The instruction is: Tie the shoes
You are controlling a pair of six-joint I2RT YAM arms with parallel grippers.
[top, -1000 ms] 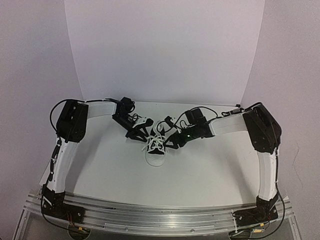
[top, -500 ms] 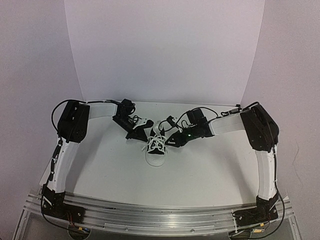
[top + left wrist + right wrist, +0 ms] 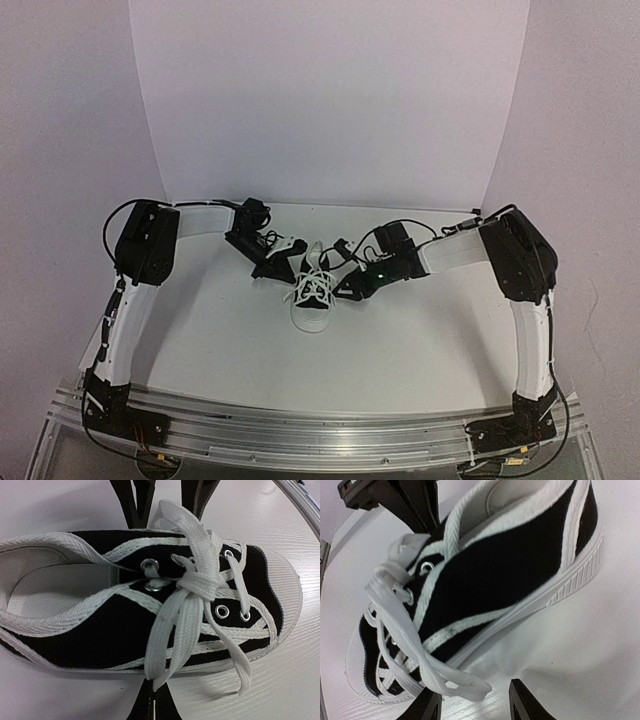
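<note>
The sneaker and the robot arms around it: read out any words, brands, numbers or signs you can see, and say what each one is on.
No readable text anywhere. On the sneaker, the insole and toe cap show no brand or size mark; anything on the arms in the top view is too small to read.

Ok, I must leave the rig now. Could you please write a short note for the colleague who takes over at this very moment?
Left gripper: shut, at one side of the small black canvas sneaker with white toe cap. I cannot tell whether it pinches a lace.
Right gripper: open, at the opposite side. A bow loop lies near its fingertips, not gripped.
Sneaker: sole down on the white table, between both grippers.
Done: the long white laces are tied in a bow.
Left: the bow is not tight yet. Grip the loops and pull it tight.
</note>
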